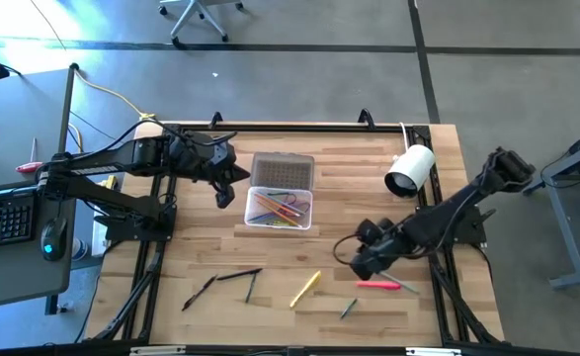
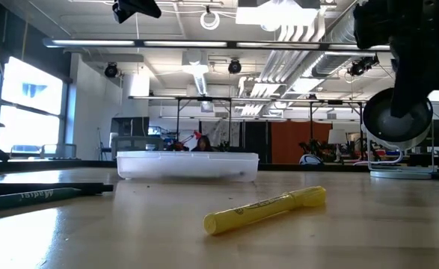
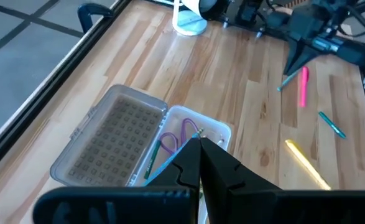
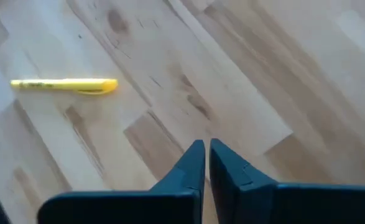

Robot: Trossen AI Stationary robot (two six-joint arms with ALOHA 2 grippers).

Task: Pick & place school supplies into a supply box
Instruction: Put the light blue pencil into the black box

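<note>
The supply box [image 1: 280, 210] is a clear case standing open on the table, its grey textured lid [image 1: 283, 170] laid back toward the far edge. Purple-handled scissors [image 3: 177, 135], a green pencil and a light blue pen lie inside it. My left gripper [image 1: 225, 194] hangs shut, raised just left of the box, and is also visible in its own wrist view [image 3: 199, 144]. My right gripper [image 1: 361, 265] is shut and low over bare wood, with the pink marker [image 1: 384, 285] in front of it. The yellow marker [image 1: 305, 289] lies flat to its left.
Two black pens [image 1: 232, 280] lie near the table's front left and a green pen [image 1: 349, 309] near the front edge. A white desk lamp [image 1: 410, 170] stands right of the box. Bare wood stretches between the box and the loose pens.
</note>
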